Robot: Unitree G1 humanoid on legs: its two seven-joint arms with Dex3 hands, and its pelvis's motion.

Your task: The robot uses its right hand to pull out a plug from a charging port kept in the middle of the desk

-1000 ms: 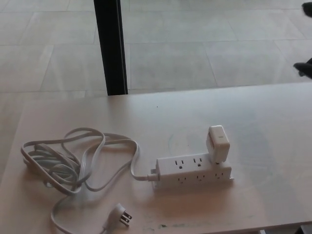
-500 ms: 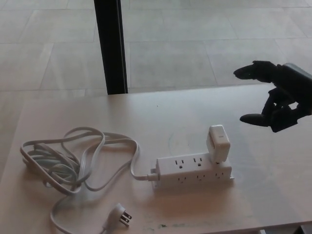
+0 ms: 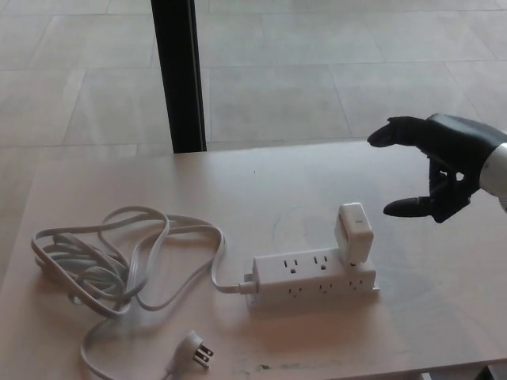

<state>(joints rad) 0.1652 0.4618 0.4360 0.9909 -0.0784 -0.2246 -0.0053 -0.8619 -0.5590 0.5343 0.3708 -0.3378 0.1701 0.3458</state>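
Fingers (image 3: 396,131) on the right hand (image 3: 440,165) are spread wide with the thumb hanging below, nothing between them, so it's a fully released hand for now. What changed: a second ago only the hand's fingertips were in the shot, then the rest of it popped in from the right edge, and now it has slid a bit further toward the power strip (image 3: 314,279) and sits slightly lower. It hovers above and to the right of the strip, well clear of it, touching nothing.

The white plug (image 3: 353,233), a chunky adapter block, is seated in the right end of the strip, sticking up and leaning a little. It hasn't budged, same with the strip. The strip's own cord (image 3: 119,257) lies in loose coils off to the strip's left, with its pronged end (image 3: 196,348) lying loose in front of the coils on the desk (image 3: 261,178).

So my read is we're in the reach phase, grasp not started. Left hand isn't visible anywhere.
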